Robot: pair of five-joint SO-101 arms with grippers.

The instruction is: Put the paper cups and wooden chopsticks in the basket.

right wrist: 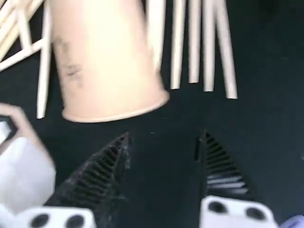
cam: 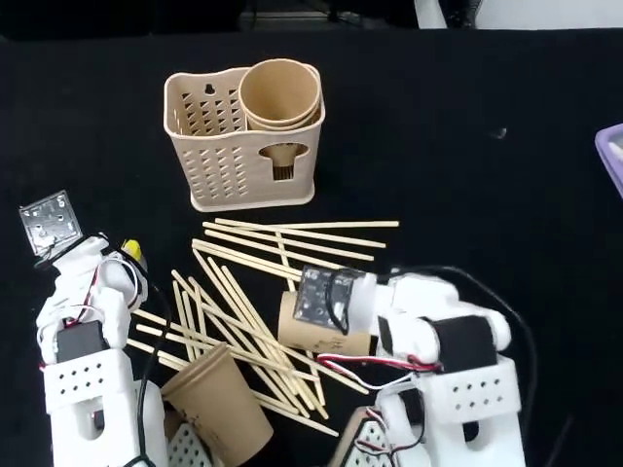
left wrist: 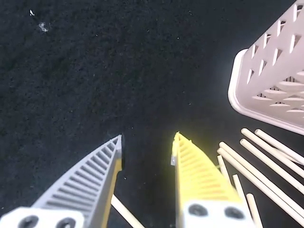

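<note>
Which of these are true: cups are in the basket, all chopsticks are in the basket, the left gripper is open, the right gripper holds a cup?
Stacked cups stand in the basket: true.
All chopsticks are in the basket: false; the chopsticks lie scattered on the table.
The left gripper is open: true.
The right gripper holds a cup: false; it is open and empty, with a cup lying on its side beyond its tips.
</note>
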